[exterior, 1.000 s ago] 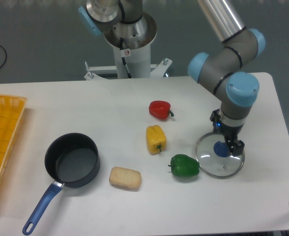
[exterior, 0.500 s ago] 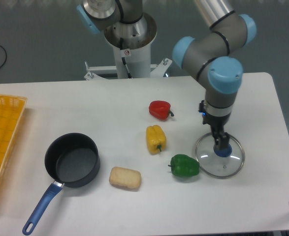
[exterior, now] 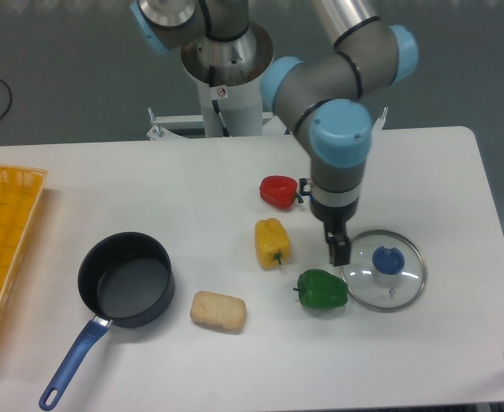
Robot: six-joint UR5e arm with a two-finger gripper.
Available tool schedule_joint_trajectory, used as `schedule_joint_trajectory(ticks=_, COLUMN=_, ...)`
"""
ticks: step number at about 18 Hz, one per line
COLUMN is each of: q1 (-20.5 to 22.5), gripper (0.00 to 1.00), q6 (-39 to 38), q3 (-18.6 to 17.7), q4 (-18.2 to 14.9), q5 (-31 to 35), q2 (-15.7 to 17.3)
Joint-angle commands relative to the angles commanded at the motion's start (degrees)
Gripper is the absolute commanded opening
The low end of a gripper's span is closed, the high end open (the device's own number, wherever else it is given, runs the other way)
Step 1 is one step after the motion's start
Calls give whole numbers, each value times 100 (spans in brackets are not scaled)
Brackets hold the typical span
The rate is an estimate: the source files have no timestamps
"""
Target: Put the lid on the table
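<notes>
The lid (exterior: 385,276), clear glass with a metal rim and a blue knob, lies flat on the white table (exterior: 191,180) at the right, with nothing holding it. My gripper (exterior: 338,248) hangs above the table just left of the lid, over the gap between the lid and the green pepper (exterior: 322,290). It holds nothing. Its fingers show as one dark shape from this angle, so their spacing is not readable.
A dark saucepan (exterior: 125,279) with a blue handle sits at the left front. A yellow pepper (exterior: 271,242), a red pepper (exterior: 279,190) and a bread roll (exterior: 218,310) lie mid-table. A yellow grid tray (exterior: 3,249) is at the far left edge.
The gripper has risen and swung left, away from the lid. The lid stays flat where it lay.
</notes>
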Motion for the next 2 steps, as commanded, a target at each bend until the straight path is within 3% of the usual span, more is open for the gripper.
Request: schedule_joint_trajectory(ticks=2, q1=0, gripper=100, q6=0, q3=-9, q4=0, q5=-18, q2=0)
